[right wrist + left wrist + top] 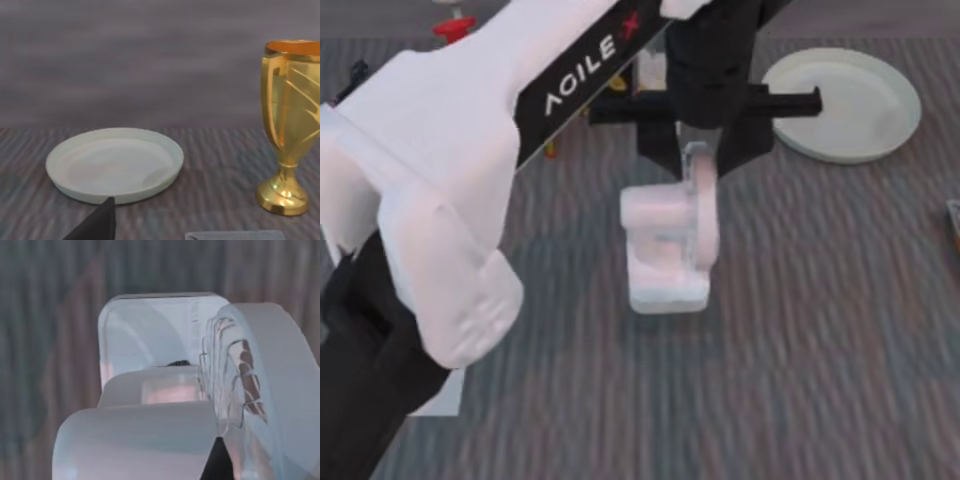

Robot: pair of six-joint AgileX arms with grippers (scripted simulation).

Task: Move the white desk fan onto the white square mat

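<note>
The white desk fan (pixel 665 245) is in the middle of the table, its round grilled head edge-on toward the right. My left gripper (pixel 698 165) reaches down from above and is shut on the fan's head. In the left wrist view the fan (pixel 165 340) fills the picture, and one dark fingertip (pixel 217 462) sits between the motor housing and the grille. A corner of the white square mat (pixel 442 395) shows at the lower left, mostly hidden under my left arm (pixel 440 170). My right gripper (pixel 150 236) is outside the top view and is open, with one fingertip (pixel 102 222) showing.
A round white plate (pixel 842 105) lies at the back right and also shows in the right wrist view (pixel 115 165). A gold trophy cup (pixel 287 125) stands beside it. A red object (pixel 453 28) sits at the back left. A dark item (pixel 954 220) touches the right edge.
</note>
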